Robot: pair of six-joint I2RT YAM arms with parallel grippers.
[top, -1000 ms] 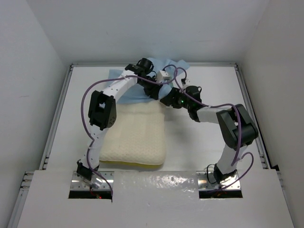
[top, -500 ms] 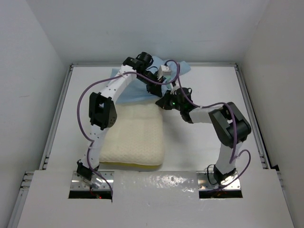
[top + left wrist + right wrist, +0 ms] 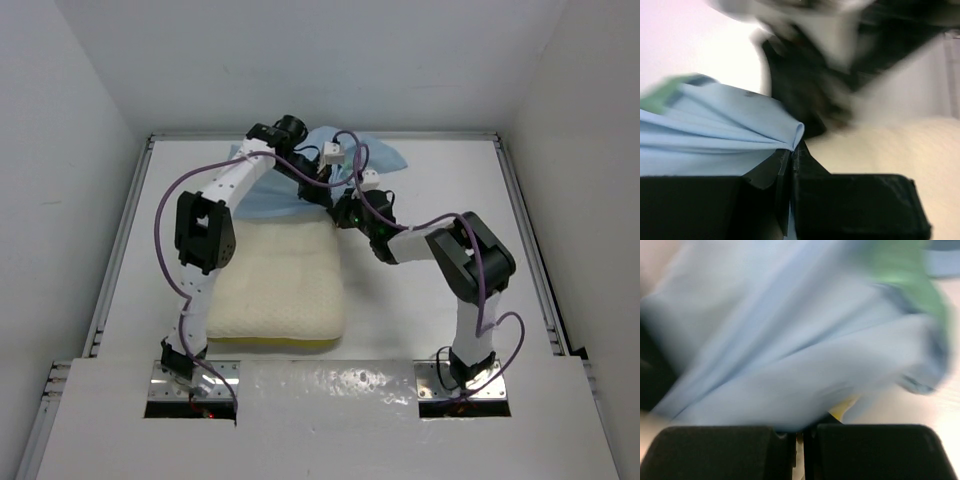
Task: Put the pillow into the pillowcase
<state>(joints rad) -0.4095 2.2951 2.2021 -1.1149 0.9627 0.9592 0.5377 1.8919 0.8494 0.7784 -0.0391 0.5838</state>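
Observation:
The cream quilted pillow [image 3: 285,285] lies lengthwise on the white table, left of centre, its yellow trim along the near edge. The light blue pillowcase [image 3: 268,203] is bunched over the pillow's far end and reaches the back wall. My left gripper [image 3: 318,190] is shut on a fold of this cloth; in the left wrist view the pillowcase [image 3: 730,135] runs into the shut jaws [image 3: 791,152] with the pillow [image 3: 890,145] at the right. My right gripper [image 3: 343,212] sits close beside it, shut on the pillowcase [image 3: 790,355] at the jaw tips [image 3: 799,432]; a bit of yellow trim [image 3: 842,410] shows underneath.
Raised metal rails run along the table's left side [image 3: 125,240] and right side [image 3: 525,230]. White walls close in the back and both sides. Purple cables loop off both arms near the grippers.
The right gripper moved slightly left along the pillow's far end with the cloth. The right gripper went from open to shut on the pillowcase. The blue cloth has bunched up more at the back.

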